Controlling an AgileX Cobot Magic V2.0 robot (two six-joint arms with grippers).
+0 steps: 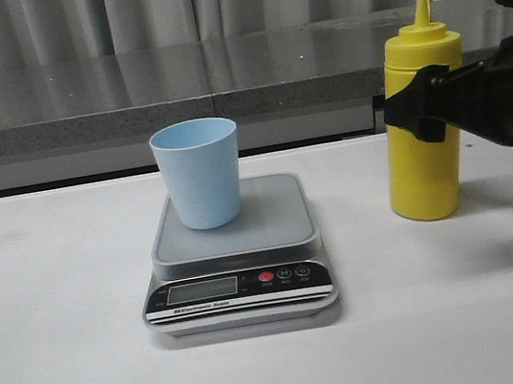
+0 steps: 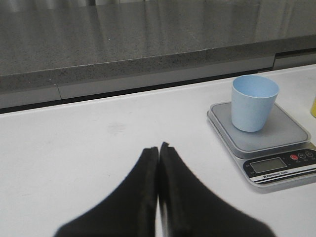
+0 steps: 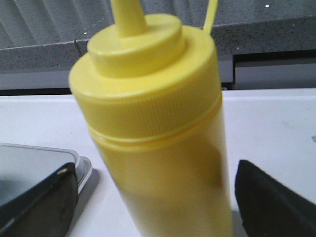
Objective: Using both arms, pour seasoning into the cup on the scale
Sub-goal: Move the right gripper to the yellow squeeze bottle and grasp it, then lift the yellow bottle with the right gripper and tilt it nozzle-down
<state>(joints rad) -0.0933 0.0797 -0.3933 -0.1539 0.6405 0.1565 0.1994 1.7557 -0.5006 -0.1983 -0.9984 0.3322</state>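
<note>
Now seasoning bottle (image 3: 158,148) btwn right end effector (image 3: 153,197) fingers, untouched.

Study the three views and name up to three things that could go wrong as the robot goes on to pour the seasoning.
1. The right end effector straddles the seasoning bottle with gaps visible beside it; an off-centre closure might tip this tall bottle.
2. The cup sits toward the back-left of the scale, unheld; a nudge could slide it off.
3. The left end effector is shut and far from the cup, so it cannot steady it.
</note>
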